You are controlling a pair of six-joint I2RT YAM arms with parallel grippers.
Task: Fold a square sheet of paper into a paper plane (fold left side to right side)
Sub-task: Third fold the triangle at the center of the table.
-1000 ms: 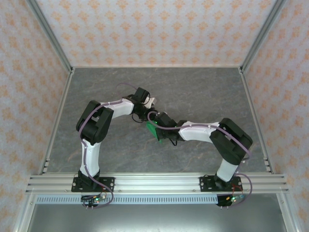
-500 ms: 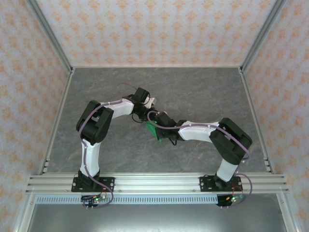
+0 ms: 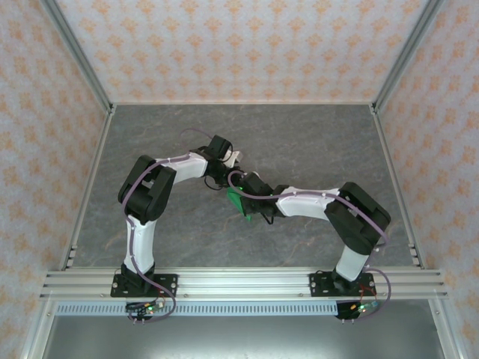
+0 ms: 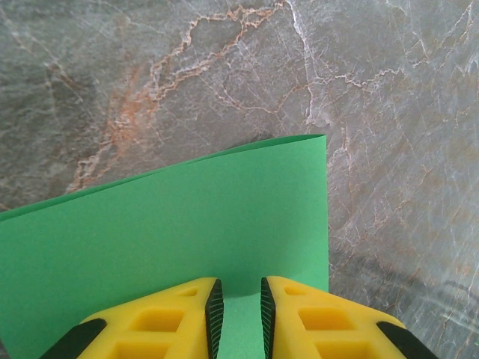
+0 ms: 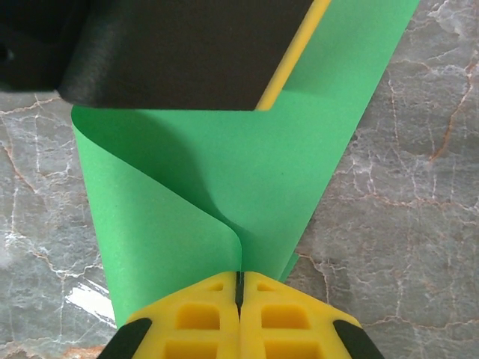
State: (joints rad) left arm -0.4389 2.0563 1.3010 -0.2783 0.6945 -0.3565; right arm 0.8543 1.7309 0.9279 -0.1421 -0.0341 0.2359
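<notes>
You held everything still: your right pincer (image 5: 239,278) stayed clamped on the square sheet of paper (image 5: 247,172), your left pincer (image 4: 239,290) stayed narrowly parted over it, and the fold was left uncreased.

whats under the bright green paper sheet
Around the bright green paper sheet, grey marbled table shows; the sheet curls over its own lower layer. The patch beneath is covered.

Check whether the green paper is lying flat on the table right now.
No, the square sheet of paper curls up in a loop, its edge pinched in the shut right end effector.
</notes>
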